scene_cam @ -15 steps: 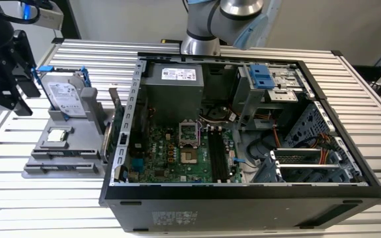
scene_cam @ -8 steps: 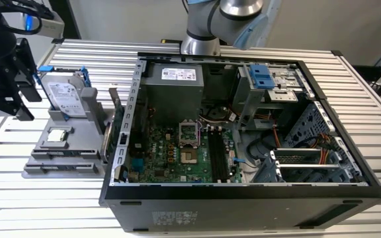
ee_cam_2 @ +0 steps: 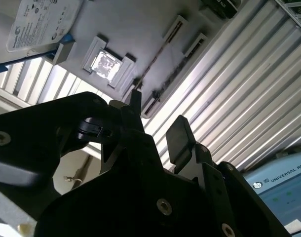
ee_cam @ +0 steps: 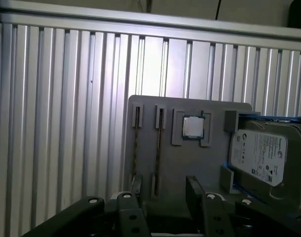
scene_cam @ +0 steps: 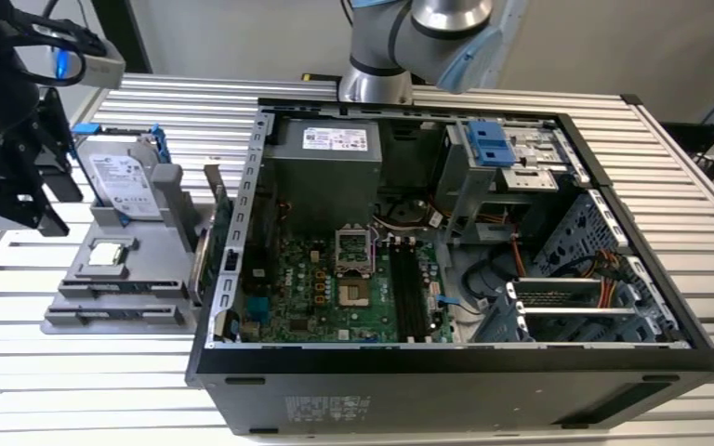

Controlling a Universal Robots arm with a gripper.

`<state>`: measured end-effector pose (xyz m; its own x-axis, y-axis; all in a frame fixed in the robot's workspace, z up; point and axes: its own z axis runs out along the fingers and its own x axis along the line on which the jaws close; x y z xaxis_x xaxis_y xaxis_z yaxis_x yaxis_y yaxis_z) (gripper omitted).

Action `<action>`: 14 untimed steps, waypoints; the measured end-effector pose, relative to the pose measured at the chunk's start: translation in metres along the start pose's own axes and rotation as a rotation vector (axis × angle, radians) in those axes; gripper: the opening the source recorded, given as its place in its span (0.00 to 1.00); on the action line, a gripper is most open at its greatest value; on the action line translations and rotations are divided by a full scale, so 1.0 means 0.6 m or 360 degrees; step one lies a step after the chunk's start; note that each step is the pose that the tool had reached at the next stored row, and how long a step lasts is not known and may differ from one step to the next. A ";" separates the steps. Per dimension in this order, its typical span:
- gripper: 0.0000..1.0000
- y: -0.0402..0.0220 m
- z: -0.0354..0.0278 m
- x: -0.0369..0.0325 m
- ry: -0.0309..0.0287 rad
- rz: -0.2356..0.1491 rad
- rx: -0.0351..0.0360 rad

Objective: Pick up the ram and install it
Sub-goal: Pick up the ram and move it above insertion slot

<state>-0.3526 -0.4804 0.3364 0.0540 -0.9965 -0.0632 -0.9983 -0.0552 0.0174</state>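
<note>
Grey plastic holder (scene_cam: 146,279) sits on the ribbed aluminium table (scene_cam: 34,381), just beside the open computer case (scene_cam: 456,376), on the exterior view's left. On it, far to near, sit the hard drive (scene_cam: 122,181), the processor chip (scene_cam: 109,253) and two narrow slots. The ram (ee_cam: 159,140) stands on edge in one slot. The black gripper (ee_cam: 164,183) hangs near the holder, fingers spread wide, holding nothing, clear of the ram.
</note>
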 end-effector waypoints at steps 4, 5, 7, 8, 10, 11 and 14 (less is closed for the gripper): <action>1.00 0.000 0.012 0.001 0.00023 -0.0005 0.0000; 1.00 0.000 0.015 0.001 0.00048 -0.0006 -0.0001; 1.00 0.000 0.021 0.001 0.00097 -0.0006 -0.0001; 1.00 0.000 0.024 0.001 0.00126 -0.0006 -0.0001; 1.00 -0.001 0.030 0.002 0.00165 -0.0007 -0.0001; 1.00 -0.001 0.033 0.002 0.00176 -0.0007 -0.0001; 1.00 -0.001 0.042 0.003 0.00195 -0.0007 -0.0001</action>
<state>-0.3526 -0.4804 0.3111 0.0584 -0.9970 -0.0510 -0.9981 -0.0594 0.0181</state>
